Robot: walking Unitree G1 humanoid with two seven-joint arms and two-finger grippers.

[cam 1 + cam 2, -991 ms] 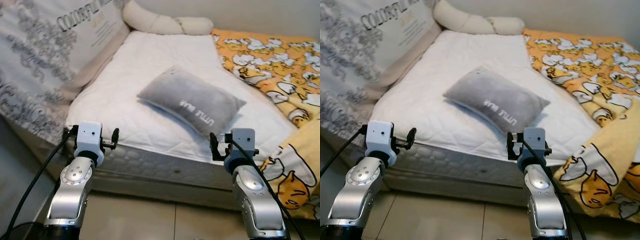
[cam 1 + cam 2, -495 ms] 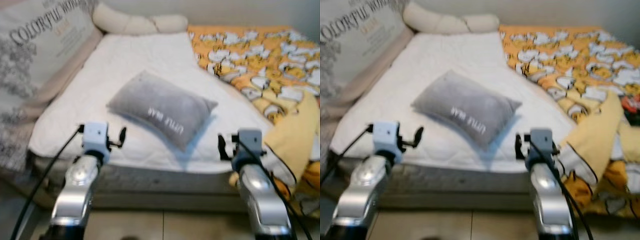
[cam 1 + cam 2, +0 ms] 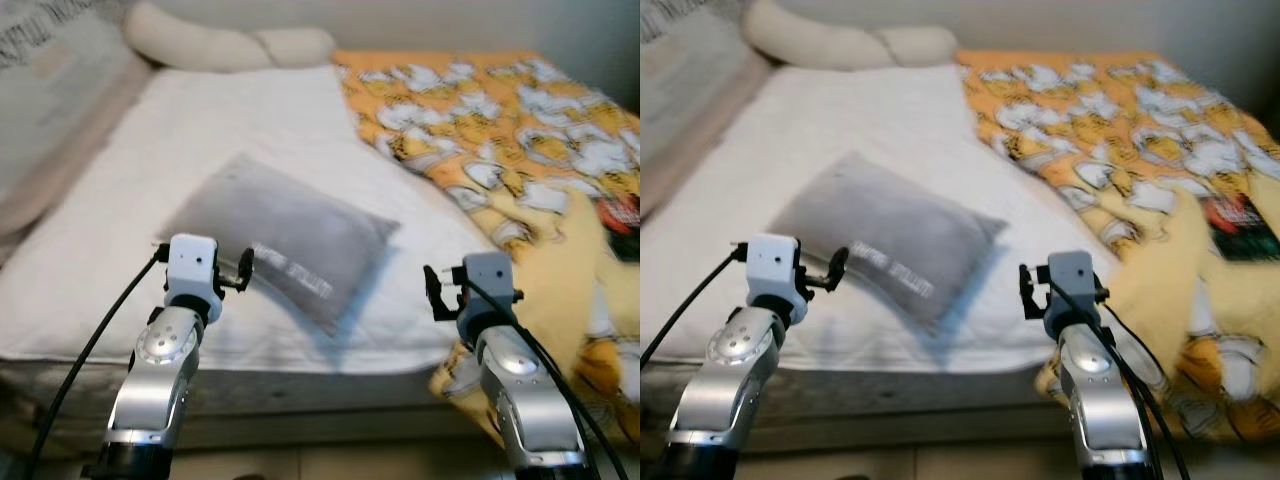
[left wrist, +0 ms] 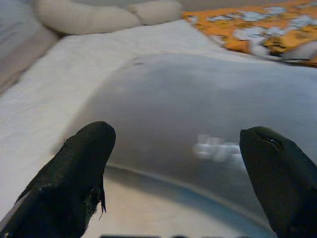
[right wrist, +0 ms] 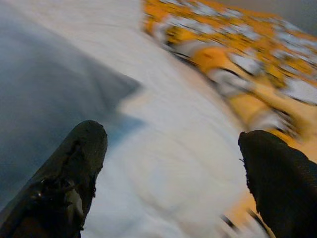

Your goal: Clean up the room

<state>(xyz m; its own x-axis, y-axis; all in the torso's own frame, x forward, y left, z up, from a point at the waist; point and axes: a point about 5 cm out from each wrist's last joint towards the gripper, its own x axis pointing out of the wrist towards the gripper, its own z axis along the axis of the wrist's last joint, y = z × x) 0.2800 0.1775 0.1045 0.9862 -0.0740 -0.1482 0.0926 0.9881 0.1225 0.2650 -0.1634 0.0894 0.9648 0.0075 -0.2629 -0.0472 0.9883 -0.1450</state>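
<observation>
Change since earlier: camera has swung toward the orange side, so the printed headboard cushion has slid nearly out of frame; the grey pillow itself has not moved on the mattress.
Head views, pillow: grey pillow lies askew mid-mattress, a loose item probably due for tidying.
Head views, blanket: orange duck-print blanket lies beyond the pillow's far-right corner, spilling off the bed edge.
Head views, bolster: cream bolster sits at the bed's head, well beyond the pillow.
Head views, arms: left gripper hangs over the pillow's near edge; right gripper is just off its right corner, both raised, seemingly ready to reach.
Left wrist view: left fingers spread wide, empty, pillow between and ahead of them.
Right wrist view: right fingers spread wide, empty, aimed past the pillow's corner.
Writing: pale lettering on the pillow, too blurred to read.
</observation>
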